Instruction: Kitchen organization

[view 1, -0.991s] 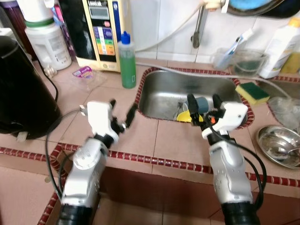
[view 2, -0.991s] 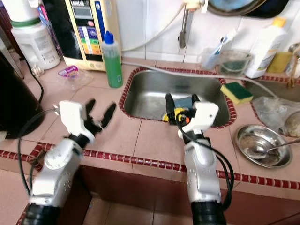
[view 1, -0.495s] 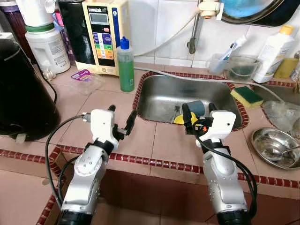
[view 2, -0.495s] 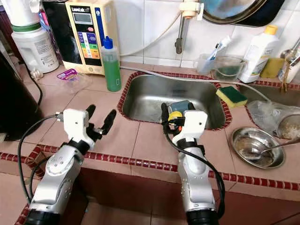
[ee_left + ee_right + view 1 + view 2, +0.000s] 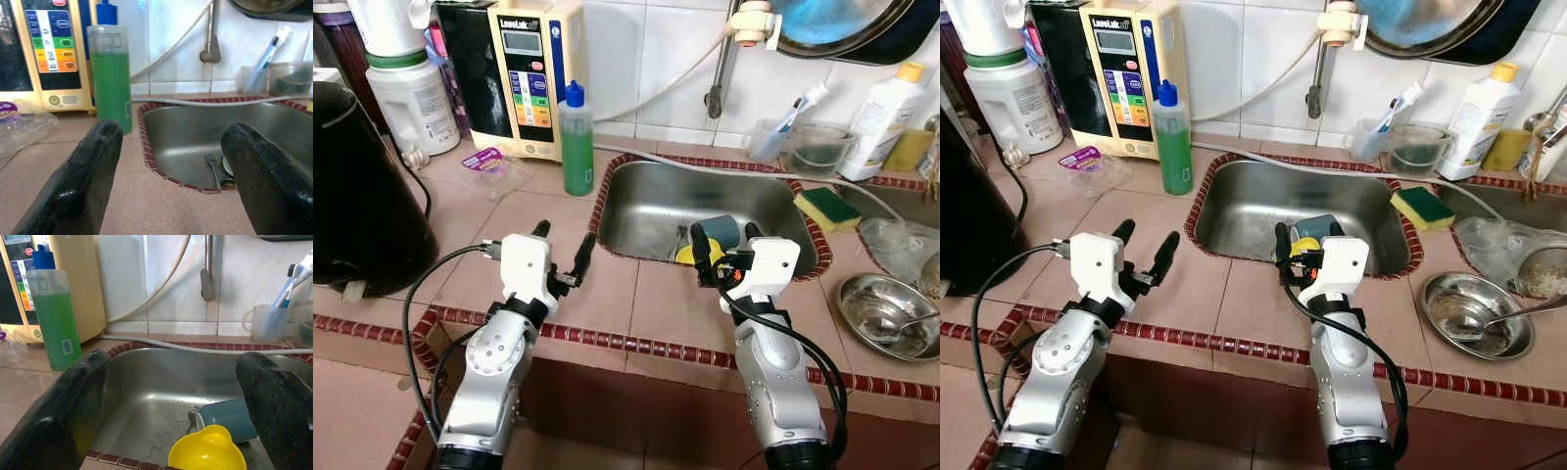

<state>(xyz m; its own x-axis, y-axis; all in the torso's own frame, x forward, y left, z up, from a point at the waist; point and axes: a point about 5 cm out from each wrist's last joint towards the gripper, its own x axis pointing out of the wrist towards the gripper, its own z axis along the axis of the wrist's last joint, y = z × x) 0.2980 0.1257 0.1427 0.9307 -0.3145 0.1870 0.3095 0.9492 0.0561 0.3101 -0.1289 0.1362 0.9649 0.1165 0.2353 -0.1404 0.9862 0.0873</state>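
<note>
yellow cup [image 5: 207,449] lies in the sink [image 5: 646,201], at its near edge, touching a blue-grey cup [image 5: 230,420] that lies on its side just behind it, with a fork [image 5: 211,166] on the sink floor beside them. nearest the camera, both silver arms reach forward over the tiled counter [image 5: 607,284]. the left gripper [image 5: 560,257] hovers above the tiles just left of the sink's red-brick rim, its two black fingers [image 5: 85,181] spread apart and holding nothing. the right gripper [image 5: 722,251] sits at the sink's front edge, right above the yellow cup, fingers likewise parted and empty. to the right on the counter rests a steel bowl [image 5: 886,311] with a spoon [image 5: 915,319] in it, and beyond it a clear plastic bag [image 5: 899,240]. a yellow-green sponge [image 5: 828,207] lies at the sink's far right corner. a green soap bottle [image 5: 576,142] with a blue cap stands at the sink's far left corner. behind that a cream water purifier [image 5: 524,73] and a white jug [image 5: 411,93] stand by the wall, with a black appliance [image 5: 357,191] on the left. a tap [image 5: 717,73] hangs over the sink, and a cup with toothbrushes [image 5: 773,137] and a white bottle [image 5: 879,113] stand along the tiled wall.
</note>
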